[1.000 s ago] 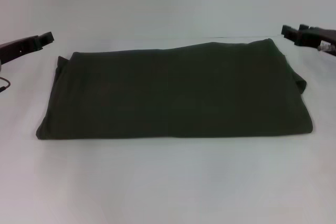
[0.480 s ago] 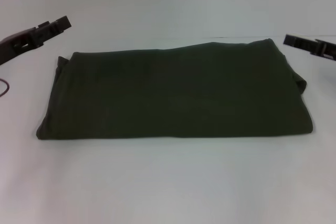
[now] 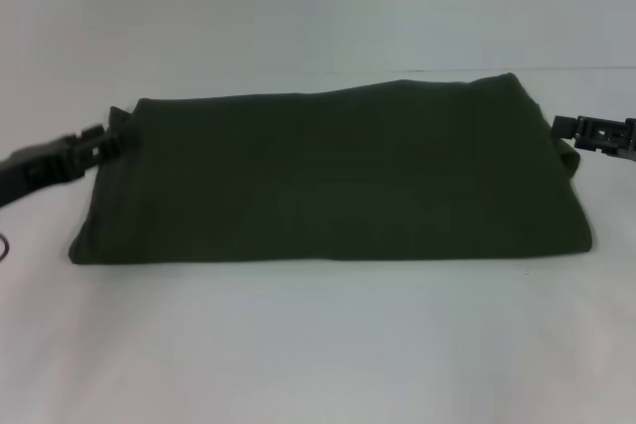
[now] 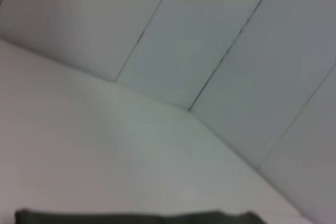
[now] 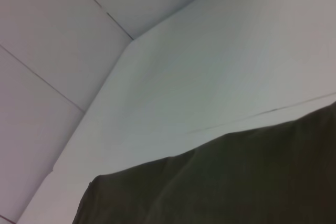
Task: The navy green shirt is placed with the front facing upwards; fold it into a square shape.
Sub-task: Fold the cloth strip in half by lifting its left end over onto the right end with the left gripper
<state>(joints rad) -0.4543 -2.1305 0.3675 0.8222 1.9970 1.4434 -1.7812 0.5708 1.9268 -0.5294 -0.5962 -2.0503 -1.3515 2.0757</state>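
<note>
1. Lying folded into a wide rectangle, your navy green shirt (image 3: 333, 178) sits mid-desk (image 3: 318, 345), nearer the far edge.
2. Your left tool (image 3: 99, 142) hovers over the shirt's far-left corner; whether it is apart or together, you cannot tell.
3. Your right tool (image 3: 568, 133) hovers by the right edge; likewise unclear.

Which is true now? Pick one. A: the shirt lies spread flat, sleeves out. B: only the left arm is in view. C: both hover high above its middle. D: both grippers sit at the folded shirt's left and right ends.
D: in the head view the left gripper hovers over the navy green shirt at its left end, the right gripper by its right.
</note>
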